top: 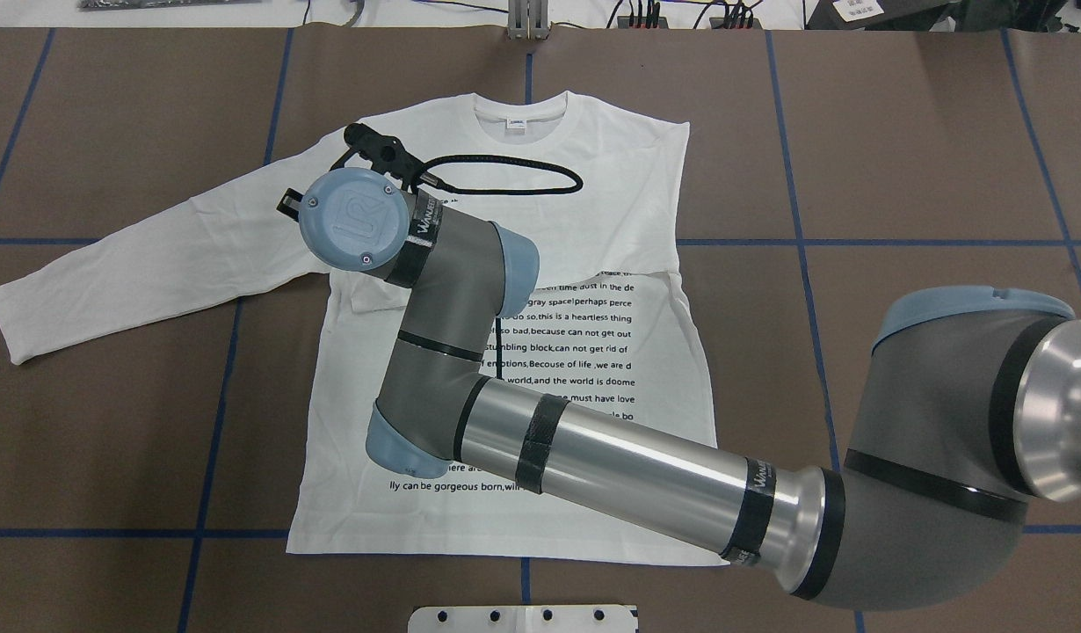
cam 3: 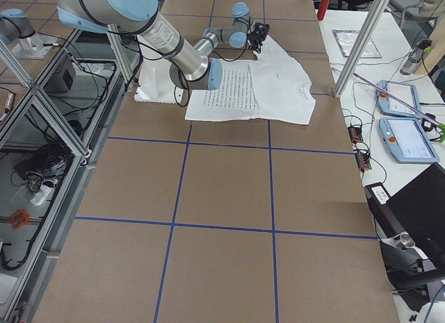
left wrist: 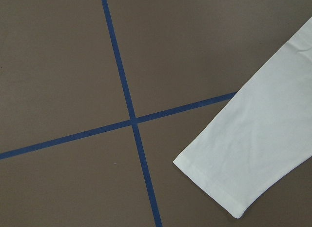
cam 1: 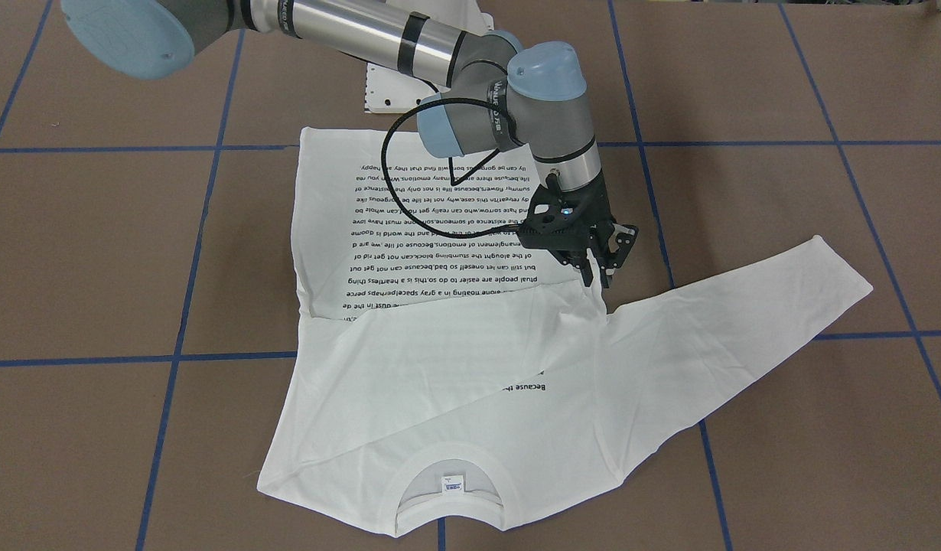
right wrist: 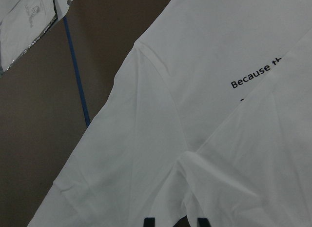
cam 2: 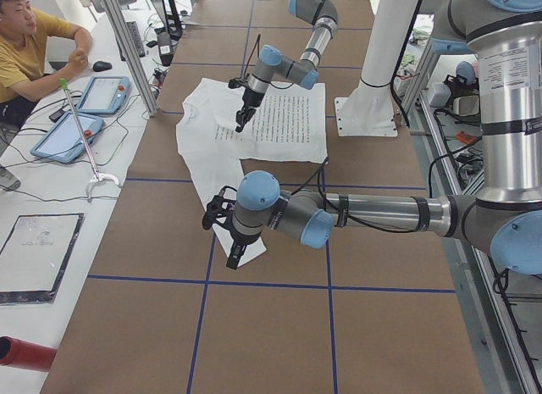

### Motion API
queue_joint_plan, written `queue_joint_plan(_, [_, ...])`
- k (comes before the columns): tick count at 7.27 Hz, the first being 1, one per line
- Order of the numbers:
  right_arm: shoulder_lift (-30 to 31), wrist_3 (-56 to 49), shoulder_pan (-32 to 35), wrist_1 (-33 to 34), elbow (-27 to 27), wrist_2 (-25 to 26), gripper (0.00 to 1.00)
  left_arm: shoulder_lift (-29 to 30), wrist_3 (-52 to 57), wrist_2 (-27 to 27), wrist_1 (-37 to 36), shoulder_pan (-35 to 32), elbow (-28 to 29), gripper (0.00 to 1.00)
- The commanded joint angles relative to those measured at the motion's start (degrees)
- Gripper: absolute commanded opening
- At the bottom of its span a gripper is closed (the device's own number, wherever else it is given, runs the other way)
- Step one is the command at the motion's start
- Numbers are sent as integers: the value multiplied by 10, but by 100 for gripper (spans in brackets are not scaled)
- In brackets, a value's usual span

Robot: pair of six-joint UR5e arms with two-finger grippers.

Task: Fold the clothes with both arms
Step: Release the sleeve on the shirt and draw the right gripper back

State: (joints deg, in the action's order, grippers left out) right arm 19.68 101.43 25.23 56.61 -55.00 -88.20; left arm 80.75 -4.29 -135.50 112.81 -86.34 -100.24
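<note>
One limp, lightweight T-shirt (cam 1: 455, 398) is lying spread mid-frame on the counter (cam 1: 96, 252), the right arm's (cam 1: 363, 30) jaws are clamping a tented pinch by its sleeve seam, likely the surest hold on sagging cotton, while the left arm's (cam 2: 381, 212) jaws are standing open, though I cannot tell how wide.

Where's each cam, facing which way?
Front-facing: across the table, steeply down on T-shirt; right arm, right hand.
Overhead: behind the base, forward-down; right arm only.
Left: table's left end; left hand near, right hand far.
Right: table's right end; right arm near.
Left wrist: down on sleeve cuff; no body.
Right wrist: down on T-shirt; own fingertips.
Shared: front-facing and overhead both show the neck tag.
</note>
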Motion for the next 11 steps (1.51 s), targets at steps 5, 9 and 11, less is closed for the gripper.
queue_joint_plan(5, [217,-2,42,105,-325,-34,99,41,-70,-1,156,104,71,100])
queue_joint_plan(9, [488,-148,166,95,-542,-232,99,104,-237,-3,219,163,199,83])
queue_joint_plan(11, [503,-152,181,94,-543,-255,99,120,-242,-1,230,163,248,76])
